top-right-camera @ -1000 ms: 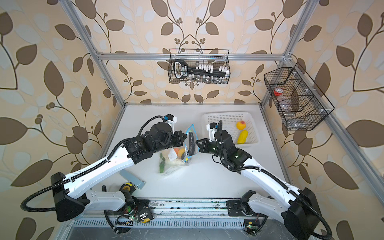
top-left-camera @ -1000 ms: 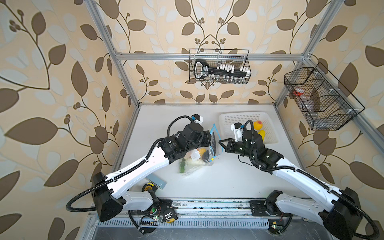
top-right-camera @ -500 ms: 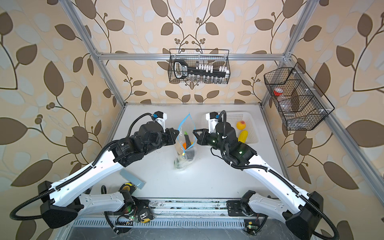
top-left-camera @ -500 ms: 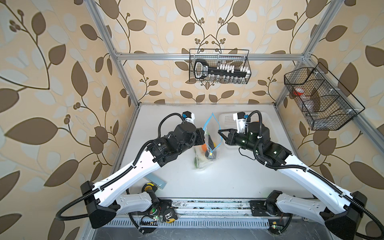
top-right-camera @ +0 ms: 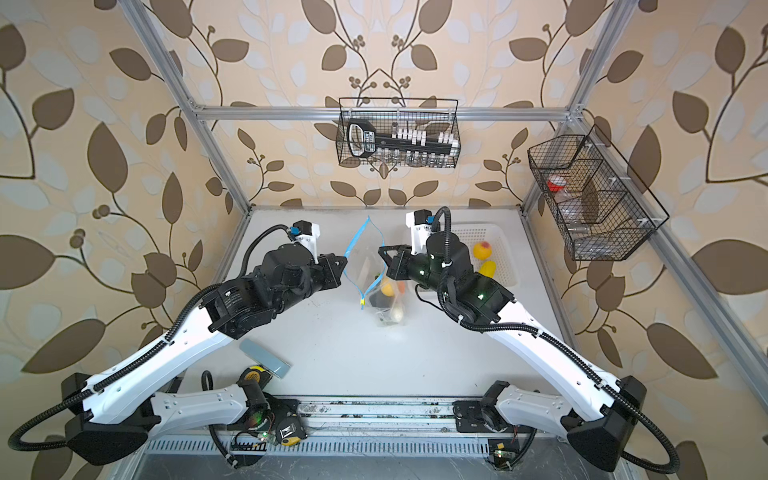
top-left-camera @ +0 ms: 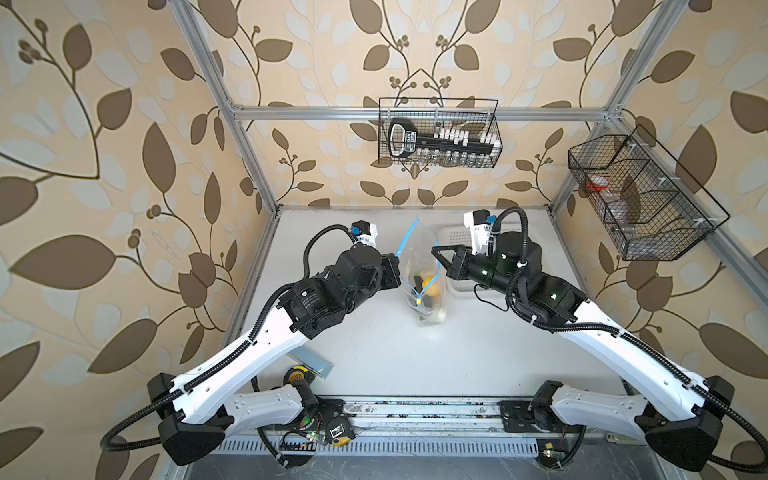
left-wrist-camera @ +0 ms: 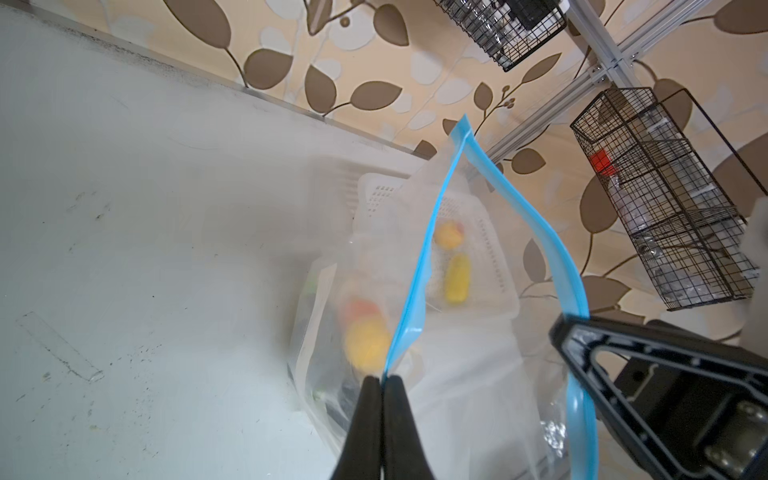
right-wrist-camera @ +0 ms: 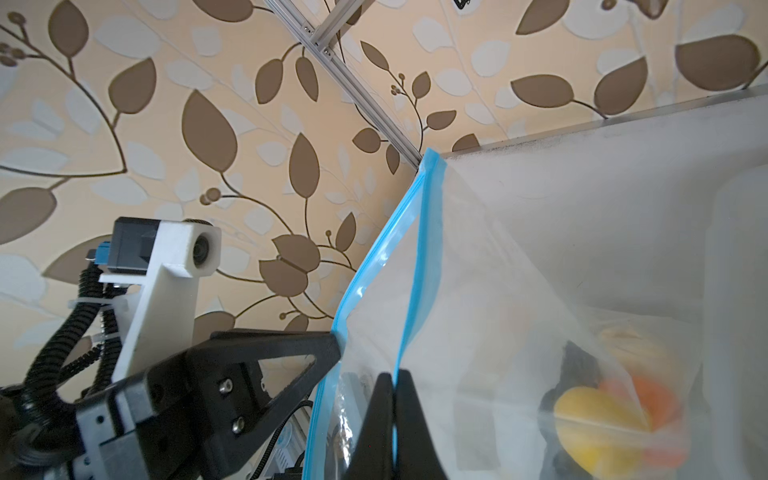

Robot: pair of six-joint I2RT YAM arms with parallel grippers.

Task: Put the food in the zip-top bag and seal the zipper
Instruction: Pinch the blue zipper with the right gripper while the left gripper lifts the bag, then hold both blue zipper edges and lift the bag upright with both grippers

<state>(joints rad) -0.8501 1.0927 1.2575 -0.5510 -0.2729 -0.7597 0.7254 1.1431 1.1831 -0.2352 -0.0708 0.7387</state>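
Slippage is the chief risk here: the zip-top bag is hung at the centre of both top views, each lip of its open mouth pinched on the zipper alone. The left gripper is seen clamped on the blue strip at the lower middle of the left wrist view. The right gripper is clamped likewise on the opposite lip at the lower middle of the right wrist view. Some of the food is gathered low in the bag, so its weight is carried by two thin, slick holds. A jerk or a wider pull could draw a lip out of the jaws and the load could be spilled. Whether the bag's bottom is rested on the table cannot be told. A peach and a corn cob are left in the white basket, right of the bag. One hold would probably have to be given up to fetch them, and the mouth would then likely sag shut. The yellow tab is hung low on the left lip, where it could be snagged
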